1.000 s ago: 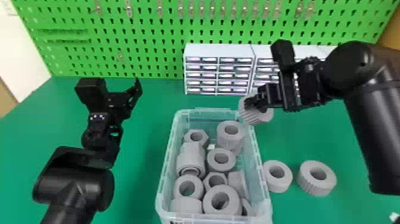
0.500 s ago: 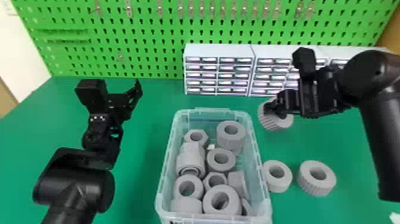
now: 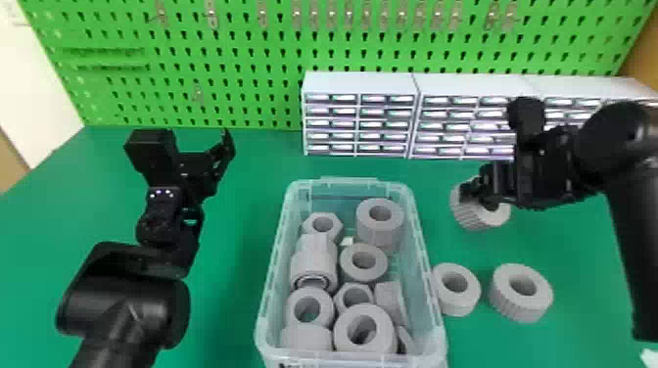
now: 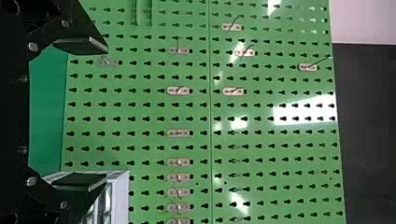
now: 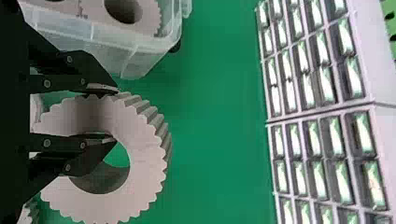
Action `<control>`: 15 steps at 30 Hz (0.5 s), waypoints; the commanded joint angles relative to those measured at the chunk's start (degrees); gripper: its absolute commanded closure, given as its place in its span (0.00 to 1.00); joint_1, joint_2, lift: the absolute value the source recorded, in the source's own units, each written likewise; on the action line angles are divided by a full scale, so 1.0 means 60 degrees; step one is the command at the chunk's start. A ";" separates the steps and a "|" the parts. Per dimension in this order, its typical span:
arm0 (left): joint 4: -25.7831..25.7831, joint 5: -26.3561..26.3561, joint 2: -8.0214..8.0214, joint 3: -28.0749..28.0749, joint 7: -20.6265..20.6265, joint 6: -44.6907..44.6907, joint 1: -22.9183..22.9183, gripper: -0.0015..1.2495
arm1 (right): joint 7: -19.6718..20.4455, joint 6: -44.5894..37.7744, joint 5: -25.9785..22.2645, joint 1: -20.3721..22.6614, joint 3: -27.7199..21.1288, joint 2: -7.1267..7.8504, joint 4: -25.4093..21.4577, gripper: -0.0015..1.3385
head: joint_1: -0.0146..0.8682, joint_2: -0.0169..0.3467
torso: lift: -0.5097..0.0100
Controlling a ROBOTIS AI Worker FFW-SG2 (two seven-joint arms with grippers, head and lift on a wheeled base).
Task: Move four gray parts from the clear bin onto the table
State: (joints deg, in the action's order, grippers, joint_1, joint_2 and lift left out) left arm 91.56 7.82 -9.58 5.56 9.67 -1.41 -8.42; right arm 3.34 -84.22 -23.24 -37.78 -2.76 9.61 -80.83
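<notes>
My right gripper (image 3: 482,188) is right of the clear bin (image 3: 426,254), shut on the wall of a ribbed gray ring (image 3: 472,215) that hangs tilted. In the right wrist view, one finger of the right gripper (image 5: 105,114) sits inside the hole of the gray ring (image 5: 144,163), the other against its outer edge. Two gray rings, a nearer one (image 3: 458,306) and a ribbed one (image 3: 519,308), lie on the table right of the bin. Several gray rings and nuts (image 3: 379,235) fill the bin. My left gripper (image 3: 203,144) is parked at the left, open; the left wrist view shows the gripper (image 4: 105,114) holding nothing.
White drawer cabinets (image 3: 360,83) stand along the back of the green table (image 3: 240,195), behind the bin and the right gripper. A green pegboard (image 3: 254,58) with small metal hooks rises behind them.
The right gripper has moved from beside the bin's back right corner farther to the right, carrying the ribbed ring with it. The left arm has kept still.
</notes>
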 commanded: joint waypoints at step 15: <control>-0.0012 -0.0015 0.0088 -0.0047 0.0015 0.0000 -0.0031 0.24 | -0.0014 0.1029 0.0095 0.0173 0.0093 0.0039 0.1723 0.70 | 0.80 0.24 | 0.88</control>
State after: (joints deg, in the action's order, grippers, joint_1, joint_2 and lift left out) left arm 91.56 7.77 -9.16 5.28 9.68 -1.41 -8.53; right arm 3.30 -79.47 -22.66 -36.76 -2.75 9.84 -72.69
